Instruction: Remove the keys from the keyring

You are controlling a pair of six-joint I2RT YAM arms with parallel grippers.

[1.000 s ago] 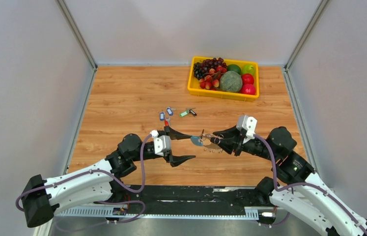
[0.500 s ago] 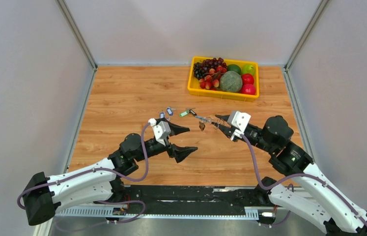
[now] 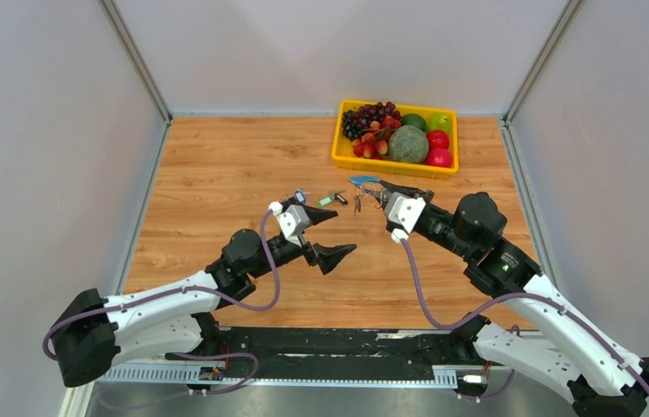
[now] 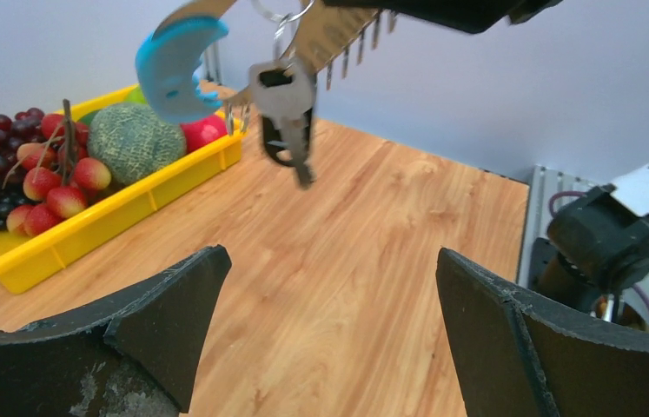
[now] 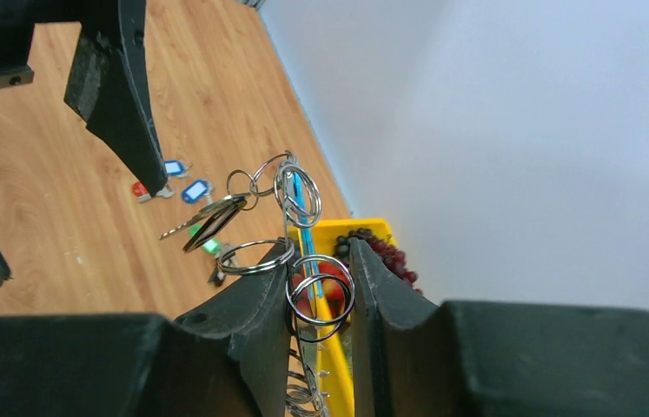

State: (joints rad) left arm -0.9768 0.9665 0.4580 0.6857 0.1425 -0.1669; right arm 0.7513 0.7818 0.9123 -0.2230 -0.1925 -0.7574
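My right gripper is shut on the keyring, a flat grey hoop with a jagged edge and a blue section, and holds it above the table. In the left wrist view the keyring hangs ahead with a black-headed key dangling from it. In the right wrist view my right gripper pinches the keyring edge-on among small split rings, with the key hanging left. My left gripper is open and empty, below and left of the ring; its jaws stand wide apart.
Loose keys with blue, green and black heads lie on the wooden table behind my left gripper. They also show in the right wrist view. A yellow fruit tray stands at the back right.
My right gripper has lifted the keyring and carried it away toward the tray. My left gripper has moved forward, still open.
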